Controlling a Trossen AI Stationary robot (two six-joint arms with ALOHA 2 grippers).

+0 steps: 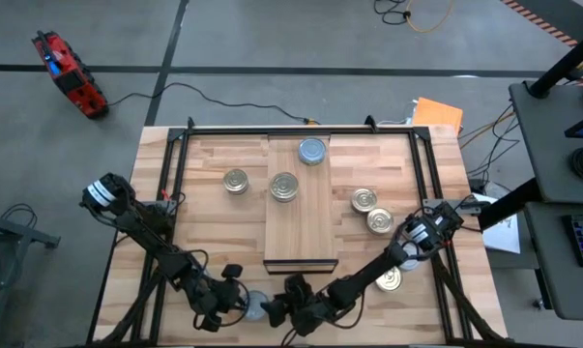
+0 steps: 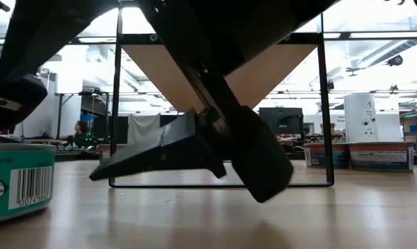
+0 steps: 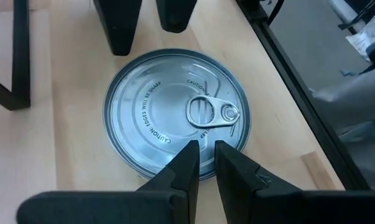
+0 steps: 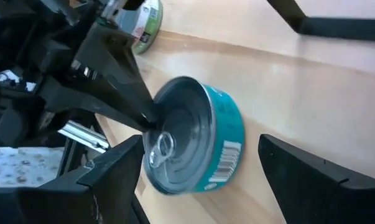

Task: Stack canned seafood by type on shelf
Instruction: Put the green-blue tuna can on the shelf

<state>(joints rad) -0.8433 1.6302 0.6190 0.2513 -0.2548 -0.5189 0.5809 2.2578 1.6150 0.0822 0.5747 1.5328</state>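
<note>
Left hand clenched over a blue-topped tin; right hand released, straddling it.

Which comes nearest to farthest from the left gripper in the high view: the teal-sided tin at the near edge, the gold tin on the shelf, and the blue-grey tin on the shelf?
1. Teal-sided tin: at the near table edge, right under the left gripper.
2. Gold tin: mid-shelf, on the shelf.
3. Blue-grey tin: at the shelf's far end.

Place: lab/workshop | concrete floor, cables, benches with bins
</note>
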